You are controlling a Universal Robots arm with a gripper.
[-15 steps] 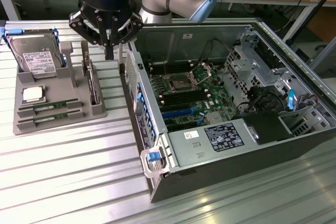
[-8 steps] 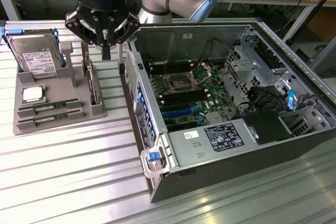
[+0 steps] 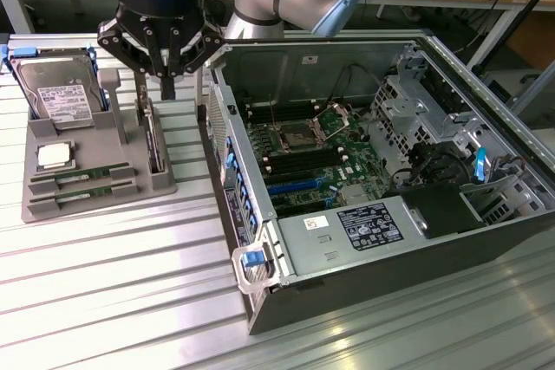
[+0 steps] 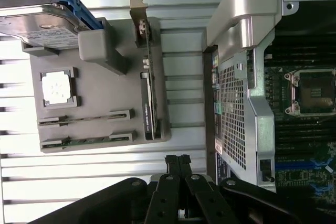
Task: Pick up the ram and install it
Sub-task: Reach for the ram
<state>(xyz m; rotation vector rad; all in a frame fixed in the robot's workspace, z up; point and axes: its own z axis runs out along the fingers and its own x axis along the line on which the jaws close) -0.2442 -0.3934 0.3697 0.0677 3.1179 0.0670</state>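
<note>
Hovering over holder [image 3: 113, 153] | gripper [image 3: 166, 88] fingers together, empty | ram [image 3: 82, 178] untouched in holder slot, 7 o'clock of gripper in exterior view | pickup and install in case [image 3: 364, 288] both left

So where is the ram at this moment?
Two ram sticks lie in slots of the gray holder at the exterior view's left, next to the square processor chip.
</note>
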